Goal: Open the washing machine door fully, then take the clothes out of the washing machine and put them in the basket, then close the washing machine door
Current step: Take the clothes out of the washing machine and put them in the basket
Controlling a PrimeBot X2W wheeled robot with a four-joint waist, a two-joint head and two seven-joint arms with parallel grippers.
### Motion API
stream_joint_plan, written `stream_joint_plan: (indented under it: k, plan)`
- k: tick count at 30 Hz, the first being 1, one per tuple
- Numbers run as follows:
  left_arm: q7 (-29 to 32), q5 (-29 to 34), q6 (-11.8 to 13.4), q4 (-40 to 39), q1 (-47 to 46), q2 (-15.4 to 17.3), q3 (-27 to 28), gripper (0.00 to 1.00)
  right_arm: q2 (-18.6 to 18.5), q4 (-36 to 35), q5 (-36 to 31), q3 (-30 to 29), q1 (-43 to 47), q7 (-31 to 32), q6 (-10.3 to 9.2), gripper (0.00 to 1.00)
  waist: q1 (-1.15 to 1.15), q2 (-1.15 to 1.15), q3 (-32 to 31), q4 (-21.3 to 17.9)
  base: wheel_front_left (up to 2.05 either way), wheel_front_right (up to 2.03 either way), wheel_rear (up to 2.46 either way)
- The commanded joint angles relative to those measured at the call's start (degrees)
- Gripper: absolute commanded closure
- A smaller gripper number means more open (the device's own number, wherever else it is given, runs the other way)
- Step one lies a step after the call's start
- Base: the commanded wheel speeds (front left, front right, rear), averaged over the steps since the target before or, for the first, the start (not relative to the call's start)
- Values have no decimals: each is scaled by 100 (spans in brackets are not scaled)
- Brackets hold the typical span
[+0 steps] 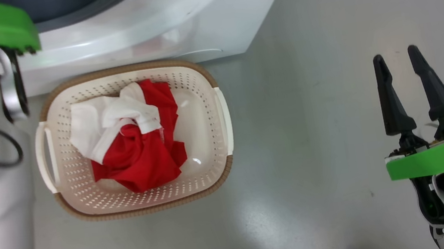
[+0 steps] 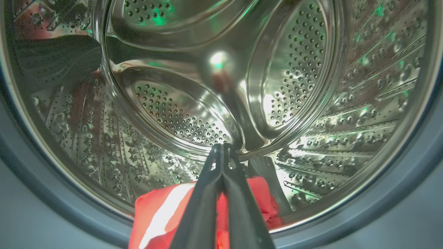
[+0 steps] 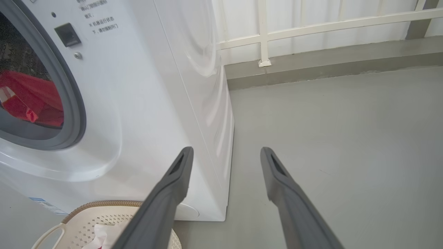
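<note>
the left gripper [image 2: 222,148] is inside the steel drum [image 2: 311,69], fingers pressed tight together at the lower middle of the left wrist view with nothing seen between the tips, a red garment [image 2: 155,211] lying behind them at the bottom edge. in the head view, red and white clothes [image 1: 135,154] sit bunched in the basket [image 1: 119,71] at centre left, just below the washing machine [image 1: 173,23] (its white front runs across the top). the right gripper [image 1: 394,54], lower right, stands wide open and empty over the grey floor [image 1: 314,129].
</note>
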Motion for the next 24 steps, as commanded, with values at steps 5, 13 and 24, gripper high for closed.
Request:
stream_joint_plan:
  k: [5, 13, 24]
  plan:
    - [-44, -182, -117, -1131, 665, 112, 275, 100, 1, -121, -75, 44, 226, -36, 36, 0, 0, 0, -159, 164, 0, 0, 0]
    - [-44, -288, -307, -2144, 1372, -56, 536, 100, 1, -105, -107, 33, 306, -36, 36, 0, 0, 0, -281, 254, 0, 0, 0]
    - [-44, -233, -497, -3976, 2537, -363, 841, 100, 1, -113, -170, 18, 442, -36, 36, 0, 0, 0, -409, 319, 0, 0, 0]
